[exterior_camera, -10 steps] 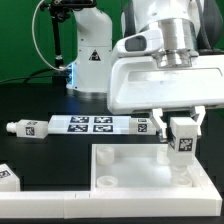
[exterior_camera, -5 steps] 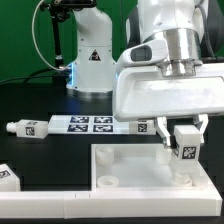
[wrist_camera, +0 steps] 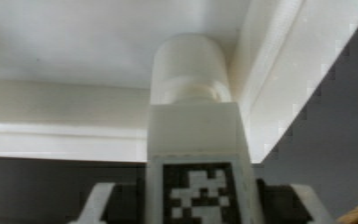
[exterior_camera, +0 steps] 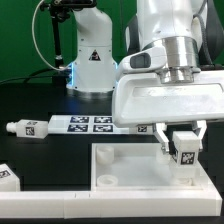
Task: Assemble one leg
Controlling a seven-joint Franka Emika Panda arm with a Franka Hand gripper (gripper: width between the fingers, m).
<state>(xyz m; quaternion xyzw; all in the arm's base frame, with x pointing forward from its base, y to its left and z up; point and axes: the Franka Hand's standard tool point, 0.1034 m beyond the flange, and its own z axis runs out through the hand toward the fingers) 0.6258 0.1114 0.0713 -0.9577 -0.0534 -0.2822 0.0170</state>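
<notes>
My gripper is shut on a leg, a chunky white peg with a black-and-white tag, and holds it upright over the right part of the large white square panel. In the wrist view the leg runs out from between my fingers, its end at the panel's round socket near a raised edge. Whether the end sits in a hole is hidden. A second leg lies on the table at the exterior view's left.
The marker board lies behind the panel. Another tagged white part sits at the exterior view's lower left edge. A white robot base stands at the back.
My gripper has moved down a little with the leg toward the panel. Nothing else has moved.
</notes>
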